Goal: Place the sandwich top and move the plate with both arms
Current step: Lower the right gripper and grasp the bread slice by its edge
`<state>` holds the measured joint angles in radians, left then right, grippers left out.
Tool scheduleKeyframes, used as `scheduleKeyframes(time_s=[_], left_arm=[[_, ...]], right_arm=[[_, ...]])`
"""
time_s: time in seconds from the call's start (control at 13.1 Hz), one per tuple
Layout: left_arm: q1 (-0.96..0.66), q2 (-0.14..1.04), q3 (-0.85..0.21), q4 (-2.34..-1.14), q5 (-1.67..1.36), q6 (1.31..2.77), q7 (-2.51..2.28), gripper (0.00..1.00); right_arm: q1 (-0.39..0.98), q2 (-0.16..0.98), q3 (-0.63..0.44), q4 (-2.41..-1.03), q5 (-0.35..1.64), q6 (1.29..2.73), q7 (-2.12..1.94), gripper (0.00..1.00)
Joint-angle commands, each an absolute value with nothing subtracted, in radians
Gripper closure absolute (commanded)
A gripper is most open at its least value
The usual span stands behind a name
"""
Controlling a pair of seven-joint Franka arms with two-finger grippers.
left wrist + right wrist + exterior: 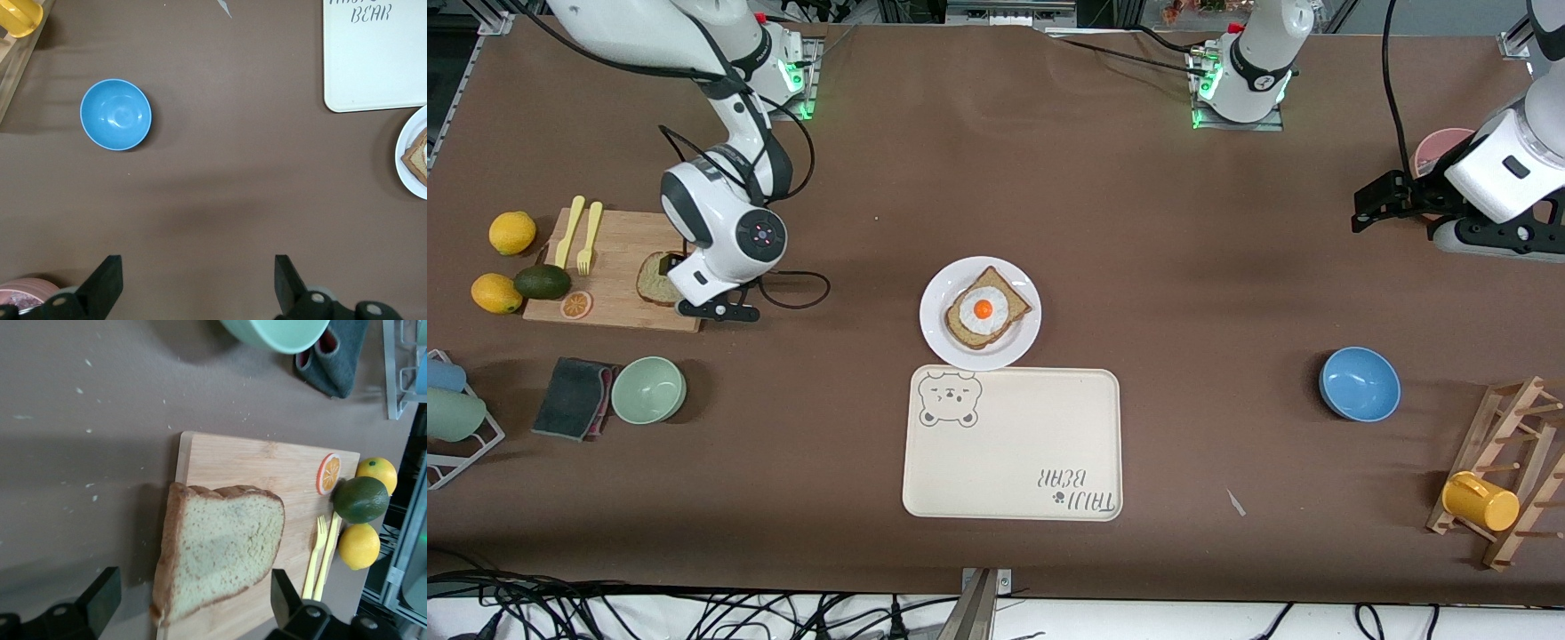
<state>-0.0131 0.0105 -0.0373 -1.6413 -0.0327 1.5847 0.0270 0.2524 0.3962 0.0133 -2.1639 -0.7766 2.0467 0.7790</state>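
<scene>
The sandwich top (654, 283) is a plain brown slice lying on the wooden cutting board (618, 267) at the right arm's end of the table. One crust reaches past the board's edge. My right gripper (691, 286) is low over it and open. In the right wrist view the slice (220, 547) lies between the spread fingers of the right gripper (193, 590). The white plate (938, 333) at mid-table holds a slice with a fried egg (985, 309). My left gripper (1371, 206) is open and empty over bare table at the left arm's end, as its own view shows (198, 280).
The cream bear-print tray (1014, 444) touches the plate's nearer edge. A blue bowl (1359, 384), a mug rack with a yellow mug (1480, 500) and a pink dish (1440, 147) are at the left arm's end. A green bowl (648, 389), grey cloth (574, 397) and lemons surround the board; yellow cutlery lies on it.
</scene>
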Motion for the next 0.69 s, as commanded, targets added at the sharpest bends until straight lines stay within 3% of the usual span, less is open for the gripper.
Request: scheduleKeyframes(time_s=[0.0, 0.31, 0.46, 0.61], left_arm=[[-0.009, 0.023, -0.041, -1.609, -0.003, 1.559, 0.046, 0.0], [-0.011, 0.023, -0.043, -1.609, -0.003, 1.559, 0.044, 0.0], [-0.011, 0.023, -0.043, -1.609, -0.003, 1.559, 0.044, 0.0], [-0.011, 0.023, -0.043, -1.609, -0.003, 1.559, 0.044, 0.0]], right_arm=[[0.236, 0.431, 0.012, -2.166, -0.821, 2.053, 0.824, 0.08], [0.218, 0.448, 0.012, -2.181, -0.824, 2.052, 0.821, 0.33], [0.21, 0.449, 0.011, -2.183, -0.824, 2.054, 0.822, 0.55], [0.209, 0.449, 0.012, -2.183, -0.821, 2.051, 0.824, 0.83]])
